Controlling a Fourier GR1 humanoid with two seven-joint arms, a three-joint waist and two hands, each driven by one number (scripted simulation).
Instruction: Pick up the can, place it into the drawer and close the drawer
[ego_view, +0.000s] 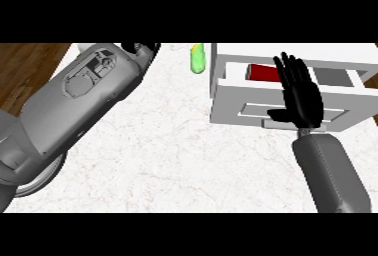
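Start with the white marble-patterned table (170, 150), which carries everything here. At its upper right stands the white box-shaped drawer unit (295, 55), with its open drawer (244, 102) pulled out toward you so that the interior is exposed from above. Inside the drawer lies the red cylindrical can (263, 73), on its side against the back left; judge the placing step as done and only the closing as outstanding.

Note the right hand (301, 95): released, fingers straight, holding nothing, spread over the drawer front. This posture suits a flat push on the front panel.

The left hand (140, 48) shows only as a dark patch at the top edge beyond its large grey forearm (74, 105); you cannot tell its finger state.

A small green-yellow elongated object (197, 59) lies just left of the drawer unit, clear of the closing path
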